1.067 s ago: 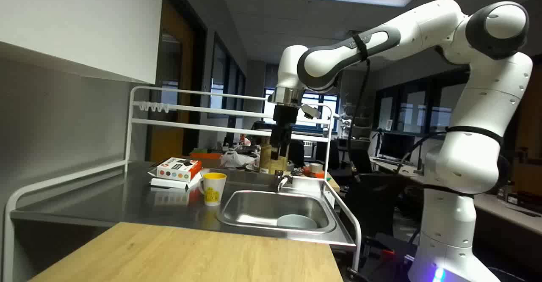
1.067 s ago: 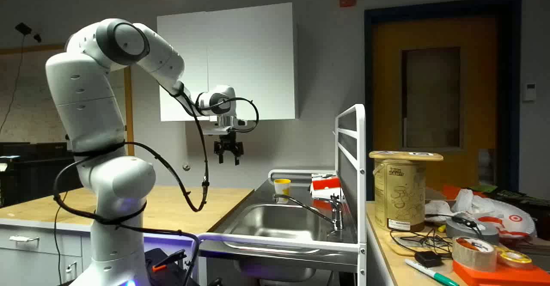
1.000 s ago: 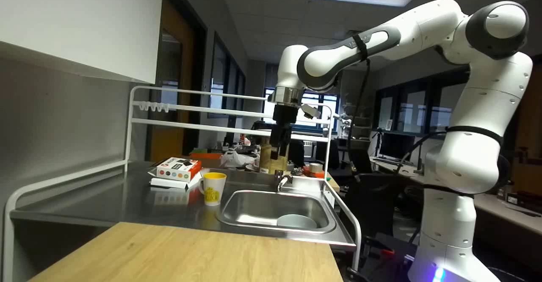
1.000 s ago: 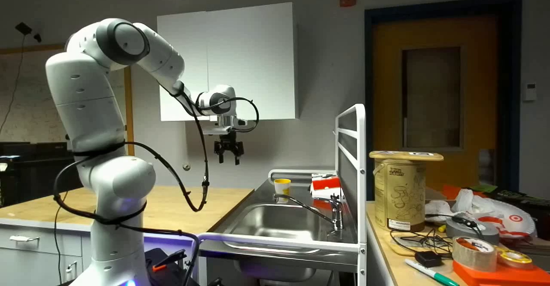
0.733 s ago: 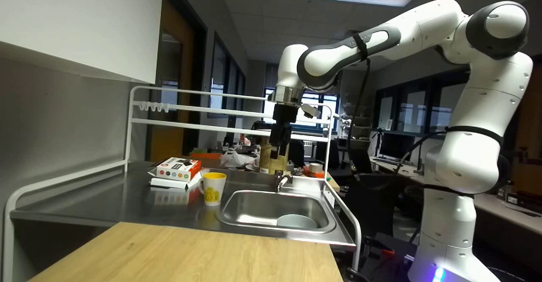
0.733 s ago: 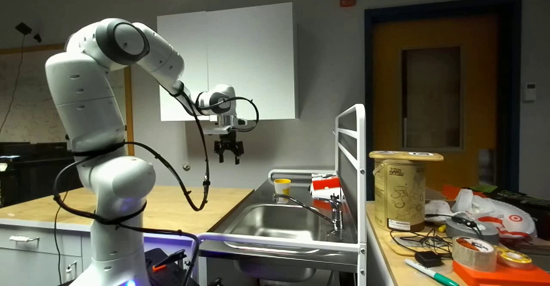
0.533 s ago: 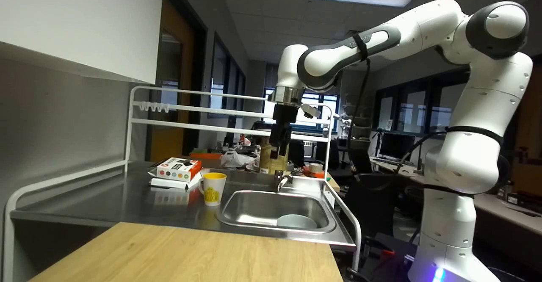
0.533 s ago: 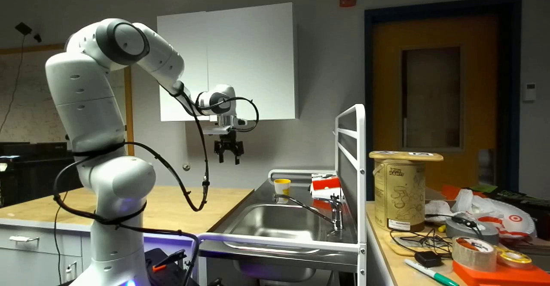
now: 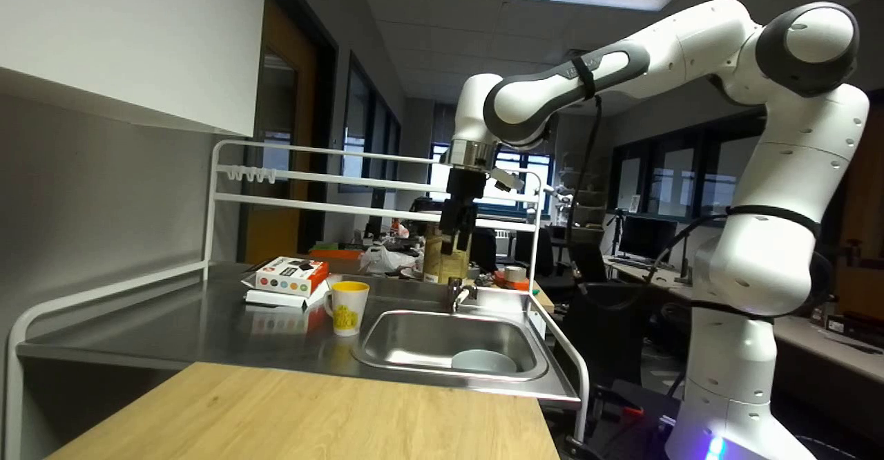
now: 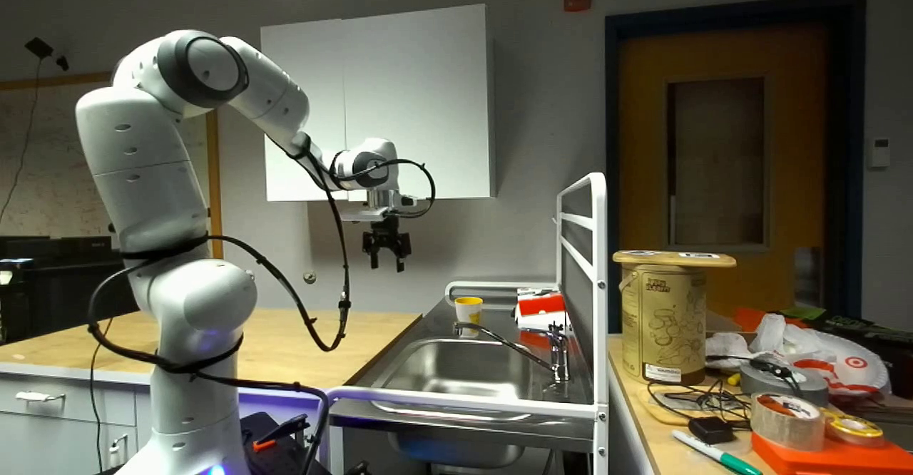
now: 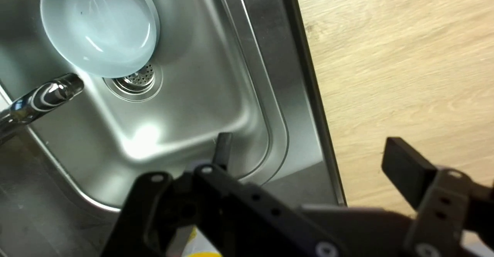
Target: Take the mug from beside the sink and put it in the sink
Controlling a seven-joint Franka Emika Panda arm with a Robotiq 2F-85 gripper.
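The mug stands upright on the metal tabletop, just beside the sink and outside its rim. Its handle shows in an exterior view, with a red and white box behind it, near the mug but apart. In an exterior view the spout of the tap crosses in front of the mug's lower part and hides a little of it.

The hand is released, its two fingers spread and pointing down, high up and well apart from the mug. In the wrist view one finger shows over a corner of the sink, the other over the wooden tabletop. The hand's dark, blurred parts cover much of the bottom there; a scrap in the mug's white and yellow peeks out, cut off by the edge.

A bowl sits in the sink, clipped at the top of the wrist view and covering part of the drain. The tap runs out of that view at the left. In an exterior view a white rail hides part of the sink.
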